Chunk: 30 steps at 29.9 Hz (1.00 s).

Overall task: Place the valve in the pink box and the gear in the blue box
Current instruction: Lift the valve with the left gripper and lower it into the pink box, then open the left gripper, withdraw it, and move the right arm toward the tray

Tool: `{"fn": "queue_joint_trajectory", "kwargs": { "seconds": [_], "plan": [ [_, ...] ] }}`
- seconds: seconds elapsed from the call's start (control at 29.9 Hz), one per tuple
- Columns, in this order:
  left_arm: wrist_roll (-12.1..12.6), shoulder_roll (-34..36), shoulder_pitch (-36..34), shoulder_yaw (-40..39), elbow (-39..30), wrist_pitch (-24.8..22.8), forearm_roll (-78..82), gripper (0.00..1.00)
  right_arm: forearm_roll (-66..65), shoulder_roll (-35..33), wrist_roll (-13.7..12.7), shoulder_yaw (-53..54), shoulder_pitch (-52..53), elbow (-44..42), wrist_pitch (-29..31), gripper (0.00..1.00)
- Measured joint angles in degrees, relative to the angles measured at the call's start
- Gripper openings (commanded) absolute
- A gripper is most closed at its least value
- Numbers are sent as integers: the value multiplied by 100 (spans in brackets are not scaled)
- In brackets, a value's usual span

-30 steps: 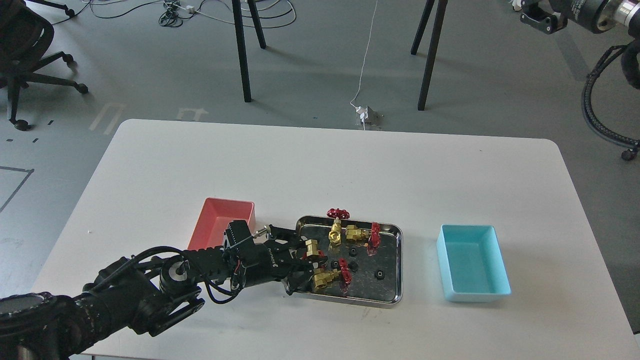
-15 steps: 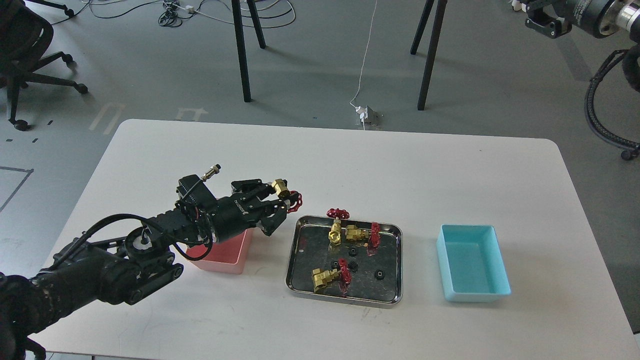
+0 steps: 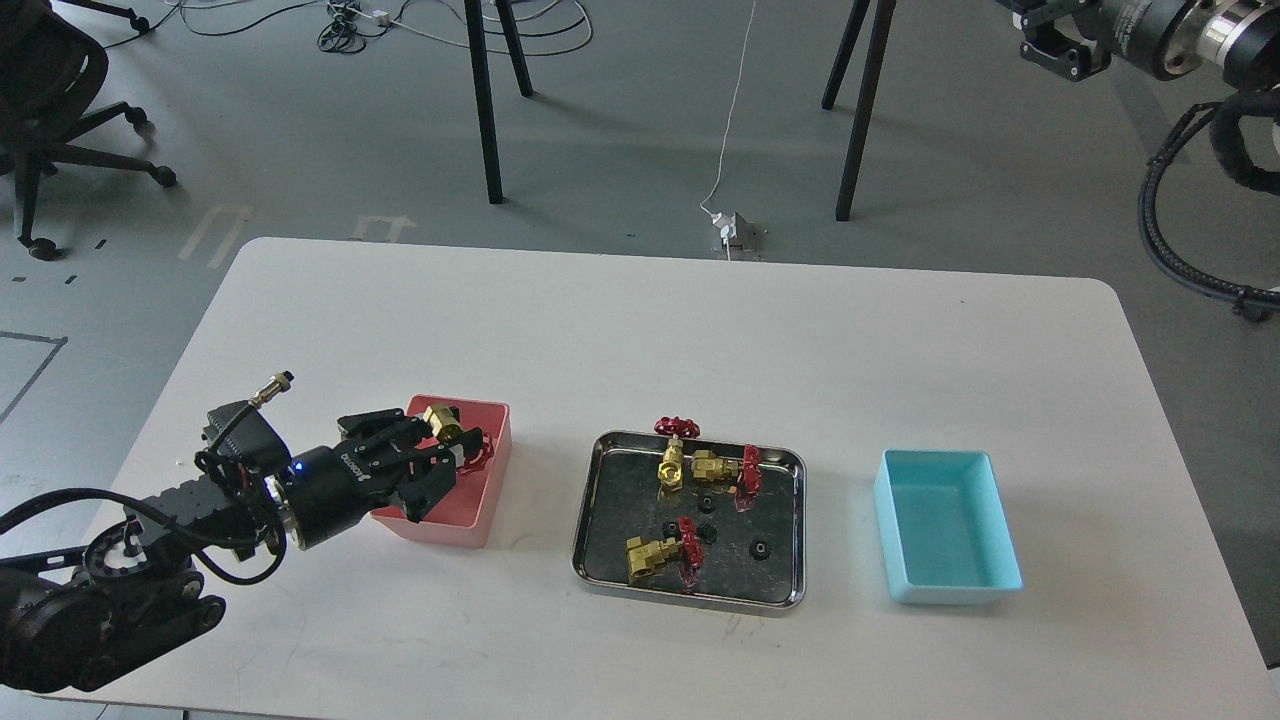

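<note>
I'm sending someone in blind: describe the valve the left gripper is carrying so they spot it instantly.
Start at the pink box on the white table's left side. Over its open top sits the black left gripper, shut on the valve. Unlike the three valves lying in the steel tray, this brass one with its red handwheel is held between fingers, outside the tray.

The left arm (image 3: 150,540) is matte black throughout, built of thick rounded segments with a round joint housing near the wrist. Loose black cables loop along its side. A small blue light glows on the cylindrical wrist body, which bears pale lettering too small to read. A thin brass-tipped stub sticks up from the wrist block. The right arm (image 3: 1150,30) is black with a silver metal ring and a corrugated black hose.
</note>
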Motion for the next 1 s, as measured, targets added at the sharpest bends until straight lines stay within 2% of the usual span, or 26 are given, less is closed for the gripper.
{"fn": "queue_joint_trajectory", "kwargs": {
  "seconds": [0.07,0.2,0.27,0.3,0.37,0.43,0.67,0.87,1.0],
  "plan": [
    [0,4,31,11,82,0,13,19,-2,55,0,0,7,-3,-4,99],
    [0,-45,57,31,243,0,31,43,-70,85,7,7,31,-9,-17,99],
    [0,-77,67,32,341,0,27,51,-119,89,14,20,49,-8,-23,99],
    [0,-88,72,32,399,0,21,57,-143,89,16,31,58,-6,-23,99],
    [0,-95,77,28,496,0,11,76,-195,89,16,51,71,-3,-23,99],
    [0,-96,78,0,542,0,-8,87,-234,89,16,65,85,-1,-21,99],
    [0,-79,44,-43,562,0,-52,99,-256,158,7,81,91,-8,-23,99],
    [0,-27,-166,-303,563,0,-397,99,-256,188,8,36,102,7,-18,99],
    [0,-21,-810,-737,563,-134,-1184,99,-437,177,64,-46,85,100,43,99]
  ]
}}
